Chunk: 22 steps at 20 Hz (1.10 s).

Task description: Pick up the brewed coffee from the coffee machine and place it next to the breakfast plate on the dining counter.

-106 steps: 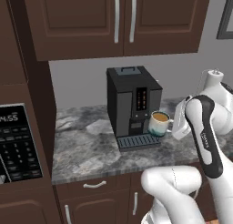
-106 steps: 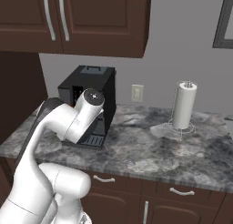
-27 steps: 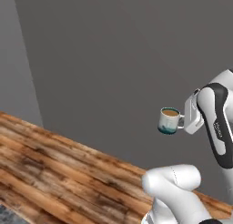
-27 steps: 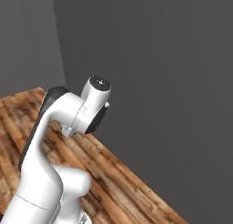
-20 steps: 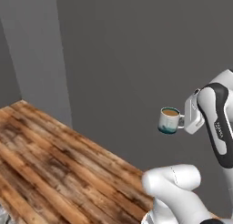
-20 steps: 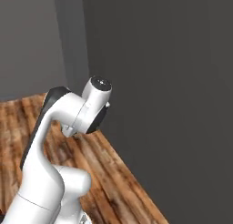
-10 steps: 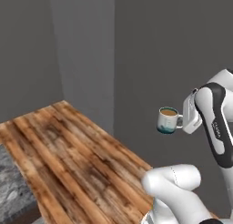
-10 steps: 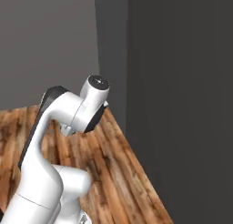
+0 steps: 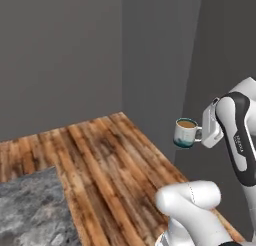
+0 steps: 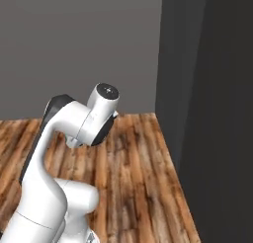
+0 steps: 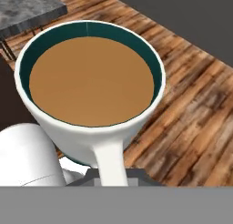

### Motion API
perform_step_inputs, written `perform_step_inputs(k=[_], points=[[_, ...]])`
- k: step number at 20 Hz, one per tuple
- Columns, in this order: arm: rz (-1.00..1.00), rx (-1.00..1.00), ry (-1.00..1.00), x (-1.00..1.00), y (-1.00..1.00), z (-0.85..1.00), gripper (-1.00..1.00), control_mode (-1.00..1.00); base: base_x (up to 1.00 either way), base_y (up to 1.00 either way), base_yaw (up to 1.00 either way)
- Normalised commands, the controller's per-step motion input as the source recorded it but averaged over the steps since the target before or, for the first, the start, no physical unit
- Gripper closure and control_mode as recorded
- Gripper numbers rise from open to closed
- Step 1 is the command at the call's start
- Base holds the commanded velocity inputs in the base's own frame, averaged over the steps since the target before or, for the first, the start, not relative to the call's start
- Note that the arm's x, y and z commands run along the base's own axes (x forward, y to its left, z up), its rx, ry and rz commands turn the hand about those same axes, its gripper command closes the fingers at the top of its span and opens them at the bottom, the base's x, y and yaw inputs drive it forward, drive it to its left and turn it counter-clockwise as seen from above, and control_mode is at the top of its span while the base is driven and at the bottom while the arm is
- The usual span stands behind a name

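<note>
While clamped by the end effector (image 9: 201,135), white teal-banded brewed coffee (image 9: 185,133), brim-full.

1. The only lettering is a small line of light print running down the black panel of the forearm link of the arm (image 9: 240,145) in the left base view. It is too small and blurred to read.
2. No other text, label, brand, number or sign can be read in any view.
</note>
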Motion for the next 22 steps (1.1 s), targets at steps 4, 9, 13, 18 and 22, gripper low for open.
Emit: perform_step_inputs(k=[4, 9, 13, 18, 22], points=[[0.0, 0.0, 0.0, 0.0, 0.0, 0.0, 1.0, 1.0, 0.94, 0.38, 0.45], [0.0, 0.0, 0.0, 0.0, 0.0, 0.0, 1.0, 1.0, 1.0, 0.27, 0.44], [0.0, 0.0, 0.0, 0.0, 0.0, 0.0, 1.0, 1.0, 1.0, 0.31, 0.44], [0.0, 0.0, 0.0, 0.0, 0.0, 0.0, 1.0, 1.0, 0.96, 0.3, 0.46], [0.0, 0.0, 0.0, 0.0, 0.0, 0.0, 1.0, 1.0, 0.92, 0.27, 0.48]])
